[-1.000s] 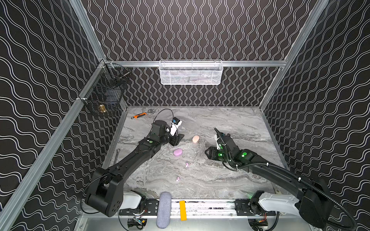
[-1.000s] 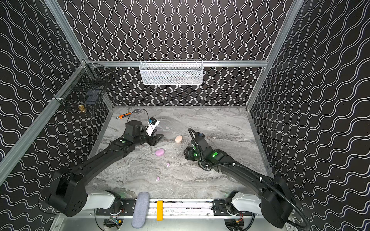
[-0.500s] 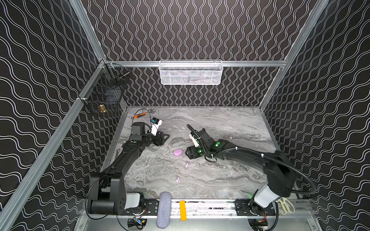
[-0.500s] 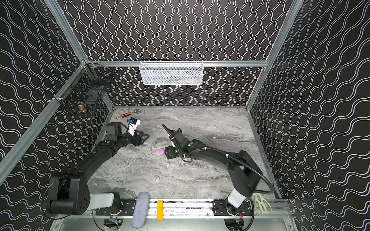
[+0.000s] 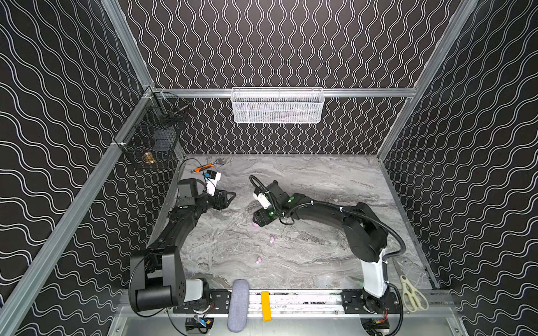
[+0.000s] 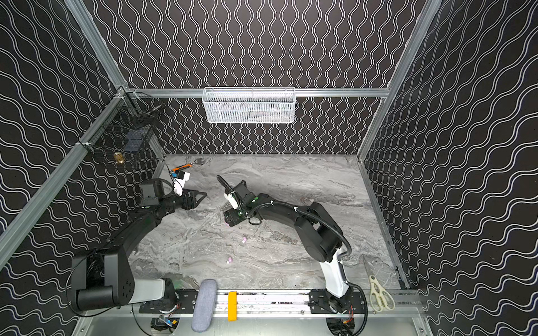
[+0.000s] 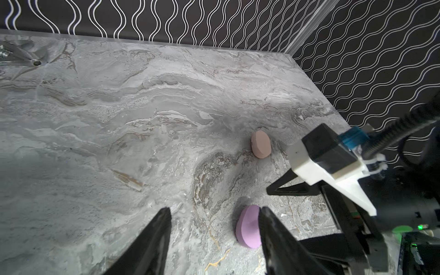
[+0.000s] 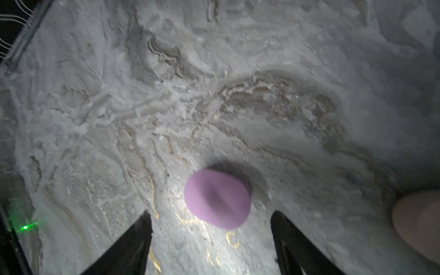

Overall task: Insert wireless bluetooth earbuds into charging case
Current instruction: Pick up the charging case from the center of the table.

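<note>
- You are watching the right gripper (image 8: 210, 214) arriving over the lilac charging case (image 8: 217, 198); a second ago this arm was working farther to the right of the table (image 5: 320, 180), and it is now reaching across the middle.
- Its jaws are standing wide apart, wider than a second ago; the lilac charging case is lying just ahead of the fingertips, in line with the gap and not clamped; the wrist view is blurring, so you cannot tell whether a finger is touching it.
- The left gripper (image 7: 214, 209) is pulling back toward the left wall; its jaws are standing partly apart with only bare table between them; it is carrying nothing.
- The peach charging case (image 7: 261, 144) is lying shut on the table near the lilac one; the right arm is hiding it in both top views.
- One lilac-pink earbud (image 5: 272, 240) is lying loose near the lilac charging case; a second lilac-pink earbud (image 5: 258, 259) is lying farther toward the front rail; neither is sitting in a case; you cannot find the cream-white buds.
- Judging from this, the arms are swapping roles; the right arm is probably preparing to grip or steady the lilac charging case; its lid is appearing shut, so insertion is waiting on opening it.
</note>
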Robot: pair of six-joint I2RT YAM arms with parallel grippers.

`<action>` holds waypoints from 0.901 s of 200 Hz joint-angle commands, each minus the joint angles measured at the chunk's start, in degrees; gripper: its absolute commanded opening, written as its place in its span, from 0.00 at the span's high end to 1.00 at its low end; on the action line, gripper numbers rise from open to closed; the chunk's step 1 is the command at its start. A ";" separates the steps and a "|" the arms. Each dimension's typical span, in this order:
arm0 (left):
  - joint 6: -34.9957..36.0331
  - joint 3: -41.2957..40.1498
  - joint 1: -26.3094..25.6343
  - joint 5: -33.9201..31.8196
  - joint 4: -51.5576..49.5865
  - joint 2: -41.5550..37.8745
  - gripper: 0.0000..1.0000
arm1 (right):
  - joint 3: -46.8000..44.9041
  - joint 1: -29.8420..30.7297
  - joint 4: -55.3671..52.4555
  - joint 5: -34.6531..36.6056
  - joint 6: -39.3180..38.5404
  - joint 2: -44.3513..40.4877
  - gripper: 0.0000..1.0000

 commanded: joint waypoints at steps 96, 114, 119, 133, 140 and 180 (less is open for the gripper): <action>-0.73 -0.90 0.45 1.17 2.96 -0.30 0.39 | -2.00 -1.33 8.67 -13.78 5.24 3.48 0.23; -0.72 -0.98 0.47 1.04 3.06 -0.45 0.39 | -3.85 -1.19 8.59 -12.79 5.41 2.61 0.24; -0.63 -1.04 0.46 0.99 3.13 -0.52 0.39 | -4.61 -1.23 8.87 -12.63 5.49 2.13 0.24; -0.72 -1.24 0.53 0.96 3.38 -0.70 0.39 | -6.42 -1.11 9.09 -12.30 5.69 0.91 0.24; -0.71 -1.27 0.46 1.04 3.49 -0.61 0.39 | -7.21 -0.95 9.21 -12.25 5.77 0.26 0.24; -1.03 -1.25 0.46 1.40 3.71 0.20 0.39 | -10.19 0.32 9.31 -10.96 6.15 -3.01 0.24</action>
